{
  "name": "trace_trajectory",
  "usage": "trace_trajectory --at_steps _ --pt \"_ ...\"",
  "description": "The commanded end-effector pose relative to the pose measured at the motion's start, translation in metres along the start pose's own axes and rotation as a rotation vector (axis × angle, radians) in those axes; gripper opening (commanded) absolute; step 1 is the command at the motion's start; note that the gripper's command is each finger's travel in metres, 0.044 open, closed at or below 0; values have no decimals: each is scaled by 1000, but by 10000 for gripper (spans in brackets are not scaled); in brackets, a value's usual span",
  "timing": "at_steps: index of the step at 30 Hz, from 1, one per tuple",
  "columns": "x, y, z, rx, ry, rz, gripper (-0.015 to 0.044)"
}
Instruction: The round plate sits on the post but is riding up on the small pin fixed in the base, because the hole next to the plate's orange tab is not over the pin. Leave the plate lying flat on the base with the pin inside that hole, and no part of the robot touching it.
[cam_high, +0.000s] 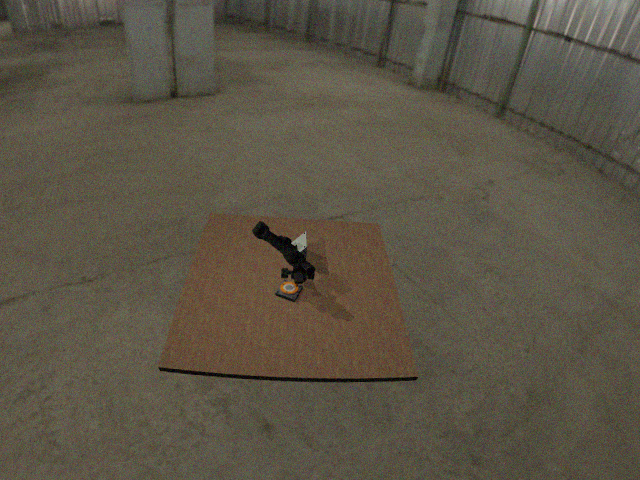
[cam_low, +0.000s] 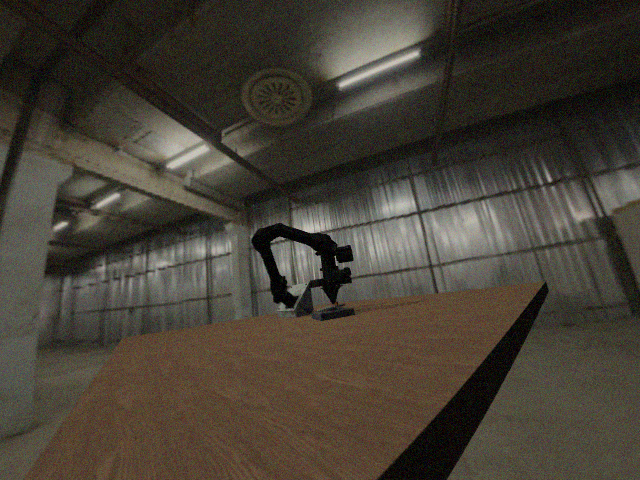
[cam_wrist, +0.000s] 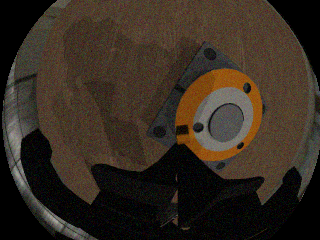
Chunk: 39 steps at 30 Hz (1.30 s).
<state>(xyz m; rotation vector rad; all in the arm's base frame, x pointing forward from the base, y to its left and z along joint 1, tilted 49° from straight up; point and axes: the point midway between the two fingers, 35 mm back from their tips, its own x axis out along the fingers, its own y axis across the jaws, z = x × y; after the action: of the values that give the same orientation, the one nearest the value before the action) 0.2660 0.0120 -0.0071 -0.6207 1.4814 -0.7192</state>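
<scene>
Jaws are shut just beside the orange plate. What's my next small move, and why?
Probably ease the closed gripper down against the orange tab and nudge it sideways, turning the plate about the post. The jaws are shut on nothing and sit at the plate's rim near the tab; whether its hole is over the pin cannot be told here.

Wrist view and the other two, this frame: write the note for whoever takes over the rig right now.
Gripper: shut, holding nothing, its closed tip low at the edge of the orange plate, near the tab side. Whether it touches the plate cannot be told.
Plate: on the grey post, over the dark square base, in front of the arm on the wooden table.
Done: arm brought down to the plate with fingers closed.
Left: turn the plate until the hole by the tab is over the pin, let it drop flat, then lift clear. Pin seating cannot be judged from these views.
</scene>
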Motion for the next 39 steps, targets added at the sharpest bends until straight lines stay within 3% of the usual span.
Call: trace_trajectory --at_steps 1,39 --pt "-1 2 7 8 -13 0 0" --pt "-5 7 35 9 -14 0 0"
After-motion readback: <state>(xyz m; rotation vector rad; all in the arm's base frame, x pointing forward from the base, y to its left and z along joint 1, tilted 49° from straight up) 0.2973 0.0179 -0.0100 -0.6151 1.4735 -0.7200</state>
